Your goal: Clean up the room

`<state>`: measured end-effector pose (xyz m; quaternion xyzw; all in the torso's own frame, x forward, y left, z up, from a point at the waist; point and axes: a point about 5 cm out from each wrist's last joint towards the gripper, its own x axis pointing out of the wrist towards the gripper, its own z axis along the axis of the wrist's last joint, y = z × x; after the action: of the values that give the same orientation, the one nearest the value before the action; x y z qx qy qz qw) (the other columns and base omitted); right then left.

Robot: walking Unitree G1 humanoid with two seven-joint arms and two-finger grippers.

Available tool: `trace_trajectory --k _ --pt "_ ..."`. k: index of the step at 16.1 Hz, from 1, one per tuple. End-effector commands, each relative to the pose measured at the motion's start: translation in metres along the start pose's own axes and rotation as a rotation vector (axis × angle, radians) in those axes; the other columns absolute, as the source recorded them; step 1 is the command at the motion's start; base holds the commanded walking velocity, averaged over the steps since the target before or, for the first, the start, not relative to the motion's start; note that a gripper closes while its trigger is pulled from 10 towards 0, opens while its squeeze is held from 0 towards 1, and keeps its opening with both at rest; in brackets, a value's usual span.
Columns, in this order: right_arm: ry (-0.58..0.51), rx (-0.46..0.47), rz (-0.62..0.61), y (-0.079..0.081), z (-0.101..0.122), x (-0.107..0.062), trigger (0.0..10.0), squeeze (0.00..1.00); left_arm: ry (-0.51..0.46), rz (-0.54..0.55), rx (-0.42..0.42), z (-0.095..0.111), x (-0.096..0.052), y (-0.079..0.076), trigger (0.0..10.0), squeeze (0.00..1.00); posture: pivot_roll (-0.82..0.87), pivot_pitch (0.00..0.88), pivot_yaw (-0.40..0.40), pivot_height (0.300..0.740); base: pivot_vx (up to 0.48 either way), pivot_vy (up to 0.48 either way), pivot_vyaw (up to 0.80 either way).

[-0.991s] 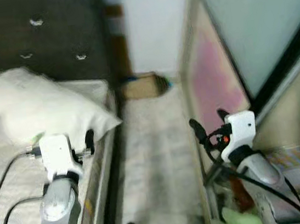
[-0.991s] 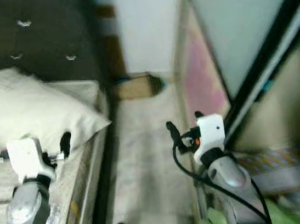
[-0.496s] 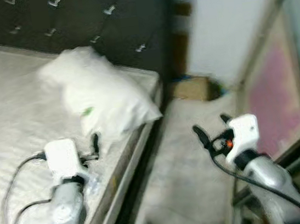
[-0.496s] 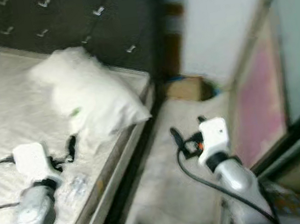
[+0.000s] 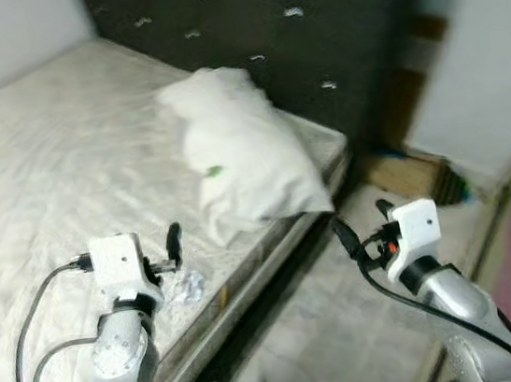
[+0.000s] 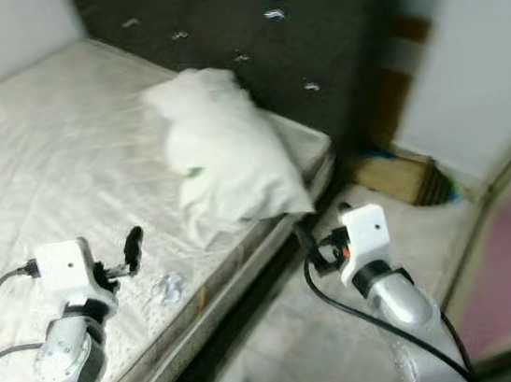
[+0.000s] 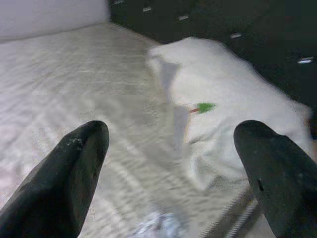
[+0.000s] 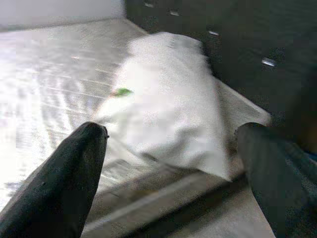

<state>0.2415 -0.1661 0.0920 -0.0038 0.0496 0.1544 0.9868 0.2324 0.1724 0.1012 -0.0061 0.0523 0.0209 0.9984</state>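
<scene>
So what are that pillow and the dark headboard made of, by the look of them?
Pillow: looks like soft white fabric, matte, rumpled and sagging over the mattress edge. Headboard: seemingly dark padded upholstery, leather or fabric unclear, dimpled with pale button tufts.

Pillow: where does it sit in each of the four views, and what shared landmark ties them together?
Left eye view: pillow upper centre, on the mattress by the headboard.
Right eye view: pillow upper centre.
Left wrist view: pillow centre-right.
Right wrist view: pillow centre.
Shared landmark: small green bit on the pillow.
</scene>
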Motion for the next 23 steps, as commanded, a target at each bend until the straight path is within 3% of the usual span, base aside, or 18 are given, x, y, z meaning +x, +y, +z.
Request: trace_trajectory --k 1,17,23 --pt "-0.009 -0.004 0.003 0.000 0.001 0.000 10.0 0.00 -0.007 0.014 0.002 0.002 0.000 0.003 10.0 0.00 -0.02 0.080 -0.058 0.740 0.000 0.000 0.80" --pt "-0.048 -0.023 0.006 -0.001 0.008 0.010 10.0 0.00 -0.019 -0.023 -0.016 0.004 0.006 -0.003 10.0 0.00 -0.02 0.087 -0.054 0.740 0.000 0.000 0.80" --pt "-0.050 -0.017 -0.018 -0.004 0.006 0.009 10.0 0.00 -0.022 0.005 -0.054 0.004 0.005 0.003 10.0 0.00 -0.02 0.078 -0.038 0.740 0.000 0.000 0.10"
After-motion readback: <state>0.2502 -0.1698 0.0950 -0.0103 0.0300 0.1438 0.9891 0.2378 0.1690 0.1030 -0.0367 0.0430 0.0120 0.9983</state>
